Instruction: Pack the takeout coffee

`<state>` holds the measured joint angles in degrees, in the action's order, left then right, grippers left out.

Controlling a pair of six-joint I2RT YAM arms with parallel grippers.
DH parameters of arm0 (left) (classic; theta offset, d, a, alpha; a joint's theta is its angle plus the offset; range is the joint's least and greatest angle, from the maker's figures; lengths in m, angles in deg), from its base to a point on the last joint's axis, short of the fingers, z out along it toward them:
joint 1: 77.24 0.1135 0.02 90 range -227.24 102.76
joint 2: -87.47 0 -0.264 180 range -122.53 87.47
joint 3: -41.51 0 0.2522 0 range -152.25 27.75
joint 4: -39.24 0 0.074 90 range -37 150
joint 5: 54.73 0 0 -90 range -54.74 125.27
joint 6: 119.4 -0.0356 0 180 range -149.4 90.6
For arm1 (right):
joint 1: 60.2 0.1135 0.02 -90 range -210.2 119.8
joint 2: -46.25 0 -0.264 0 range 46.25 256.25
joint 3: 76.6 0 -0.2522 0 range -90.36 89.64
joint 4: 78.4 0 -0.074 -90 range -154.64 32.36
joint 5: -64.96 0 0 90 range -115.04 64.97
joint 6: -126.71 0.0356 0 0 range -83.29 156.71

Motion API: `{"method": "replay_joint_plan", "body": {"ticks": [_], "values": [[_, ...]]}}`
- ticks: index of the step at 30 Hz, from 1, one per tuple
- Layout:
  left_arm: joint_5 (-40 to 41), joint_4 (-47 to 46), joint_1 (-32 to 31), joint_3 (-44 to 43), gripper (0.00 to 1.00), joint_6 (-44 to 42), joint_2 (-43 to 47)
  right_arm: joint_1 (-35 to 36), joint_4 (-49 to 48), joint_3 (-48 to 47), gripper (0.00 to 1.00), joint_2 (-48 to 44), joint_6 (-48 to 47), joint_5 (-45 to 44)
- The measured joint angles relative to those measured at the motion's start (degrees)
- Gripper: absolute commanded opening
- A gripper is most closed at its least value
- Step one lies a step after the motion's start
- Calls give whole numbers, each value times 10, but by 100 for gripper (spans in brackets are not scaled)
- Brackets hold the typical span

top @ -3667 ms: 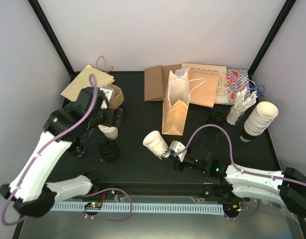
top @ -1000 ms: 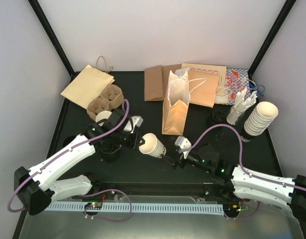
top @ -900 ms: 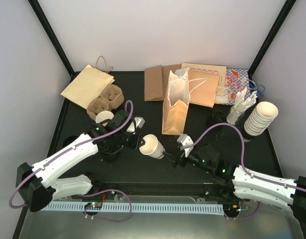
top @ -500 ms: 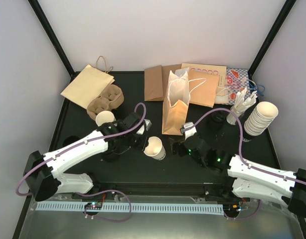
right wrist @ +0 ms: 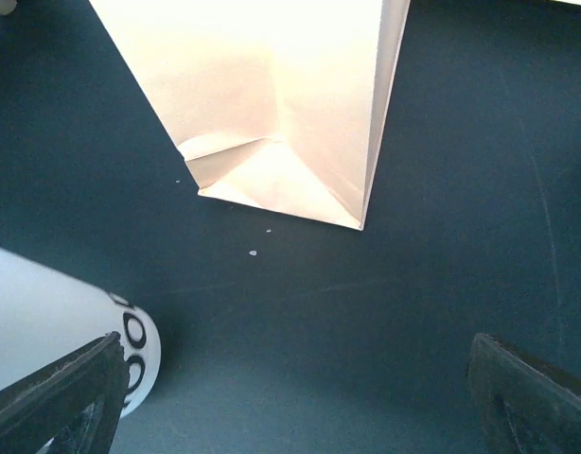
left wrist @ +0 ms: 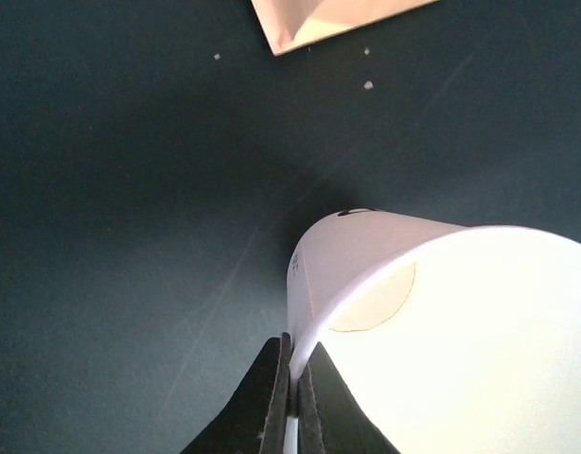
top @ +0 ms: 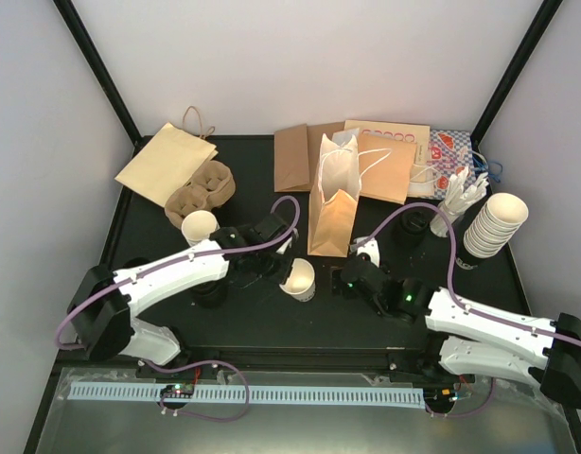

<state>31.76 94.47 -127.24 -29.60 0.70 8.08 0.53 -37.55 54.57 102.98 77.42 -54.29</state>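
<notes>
My left claw (left wrist: 291, 361) is clenched on the rim of a cream-white paper cup (top: 298, 280), which is open-mouthed and tilted over the black desk (top: 272, 322). I cannot tell if its base touches. My right claw (right wrist: 292, 397) gapes wide, grasping nothing, just beside the cup's printed wall. Close ahead of both stands a tall tan paper bag (top: 332, 203), upright. A second cream-white cup (top: 199, 227) stands beside a brown pulp carrier (top: 202, 185), beyond my left arm.

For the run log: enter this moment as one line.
left gripper: shut on lidless cup rim | right gripper: open, empty, near paper bag
</notes>
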Motion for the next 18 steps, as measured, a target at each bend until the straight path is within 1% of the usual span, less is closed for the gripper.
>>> {"method": "replay_joint_plan", "body": {"ticks": [6,8,9,12,18], "values": [[35,22,0,-47,6,-14,-43,0,3,5,100,-7,10,-1],[40,31,0,-69,10,-19,-60,0,3,5,100,-6,13,0],[41,33,0,-75,13,-21,-67,0,3,6,100,-6,14,0],[44,41,-1,-90,30,-26,-83,0,3,8,100,-6,15,0],[45,54,-1,-93,49,-27,-90,0,2,9,100,-6,14,3]]}}
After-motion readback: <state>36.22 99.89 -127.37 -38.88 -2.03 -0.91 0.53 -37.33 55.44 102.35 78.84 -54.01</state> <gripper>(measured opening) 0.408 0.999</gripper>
